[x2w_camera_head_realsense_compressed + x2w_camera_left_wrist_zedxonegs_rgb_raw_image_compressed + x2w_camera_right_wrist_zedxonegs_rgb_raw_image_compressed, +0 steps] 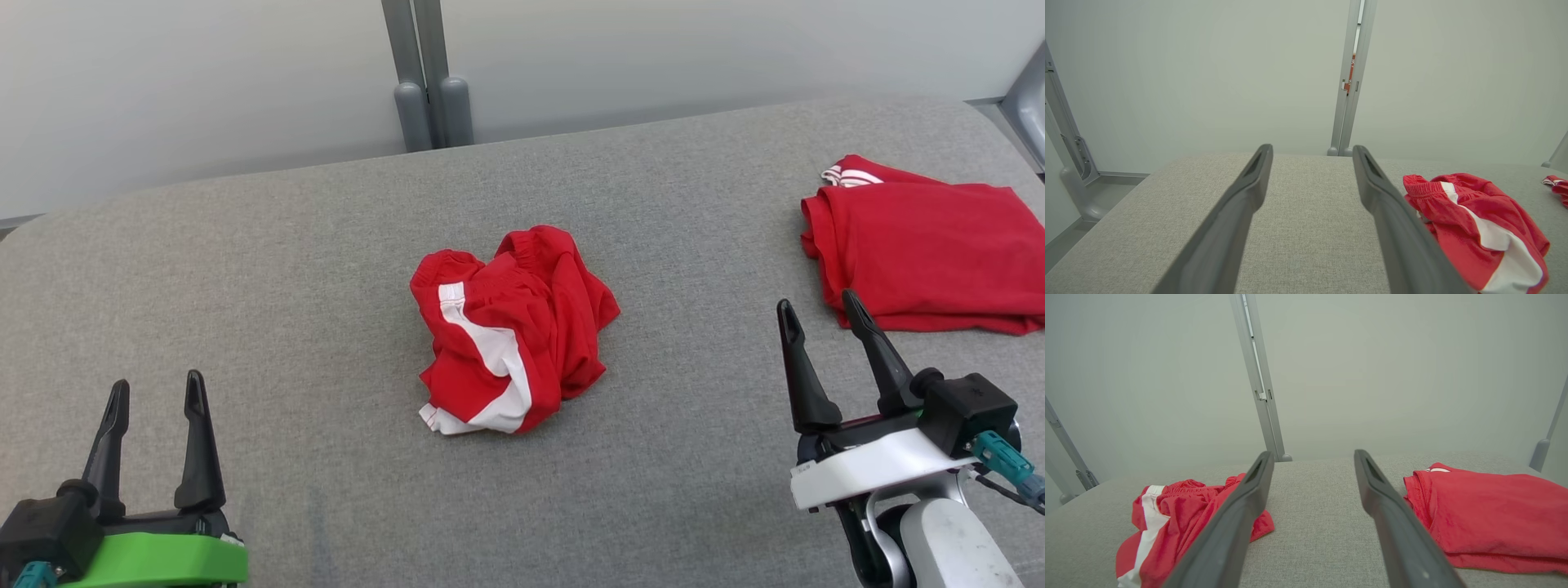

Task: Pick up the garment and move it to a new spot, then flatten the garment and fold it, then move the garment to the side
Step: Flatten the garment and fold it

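Head view: crumpled red garment (pixel 510 335) mid-table on grey padded table (pixel 286 269), nothing touching it; folded red garment (pixel 931 253) far right; left gripper (pixel 157 380) and right gripper (pixel 818 299) at the near corners, fingers apart, empty.
Left wrist view: fingers spread; crumpled red garment (pixel 1474 220) just to their right.
Right wrist view: fingers spread; crumpled red garment (pixel 1184 510) to the left, folded red garment (pixel 1490 514) to the right.

Garments, two: crumpled garment (pixel 510 327), folded garment (pixel 931 257). Grippers, two: left gripper (pixel 157 380), right gripper (pixel 818 299). Tabletop (pixel 245 269), one.
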{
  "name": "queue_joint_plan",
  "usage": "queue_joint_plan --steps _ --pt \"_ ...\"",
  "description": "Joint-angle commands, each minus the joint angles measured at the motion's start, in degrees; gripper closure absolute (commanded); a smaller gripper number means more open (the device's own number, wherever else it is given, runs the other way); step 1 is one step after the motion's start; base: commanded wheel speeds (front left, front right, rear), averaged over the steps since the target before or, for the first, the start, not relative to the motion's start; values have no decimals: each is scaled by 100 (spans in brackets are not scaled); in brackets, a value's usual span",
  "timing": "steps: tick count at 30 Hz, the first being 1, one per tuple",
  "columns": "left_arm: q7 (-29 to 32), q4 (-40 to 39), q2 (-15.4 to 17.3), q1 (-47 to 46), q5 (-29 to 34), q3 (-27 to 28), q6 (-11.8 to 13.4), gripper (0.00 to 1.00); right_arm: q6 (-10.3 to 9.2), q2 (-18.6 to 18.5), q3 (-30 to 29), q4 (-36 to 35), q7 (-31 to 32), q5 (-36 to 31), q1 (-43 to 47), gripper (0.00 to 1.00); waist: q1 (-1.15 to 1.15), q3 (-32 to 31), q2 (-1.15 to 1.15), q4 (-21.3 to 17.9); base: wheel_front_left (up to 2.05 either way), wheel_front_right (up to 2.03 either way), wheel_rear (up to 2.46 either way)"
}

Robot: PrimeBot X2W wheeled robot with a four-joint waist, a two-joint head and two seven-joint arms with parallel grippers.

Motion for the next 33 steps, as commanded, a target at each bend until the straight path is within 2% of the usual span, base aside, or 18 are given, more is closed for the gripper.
queue_joint_plan --steps 1,26,33 --pt "-13 21 -13 -94 51 46 -35 0 1 -13 4 8 17 24 -49 0 0 3 0 -2 0 0 0" --pt "-14 192 -247 -117 218 156 -269 0 1 -43 61 8 44 54 -55 0 0 -46 0 36 0 0 0" --pt "-14 203 -290 -180 237 91 -314 0 1 -58 325 54 102 98 -209 0 0 26 0 177 0 0 0"
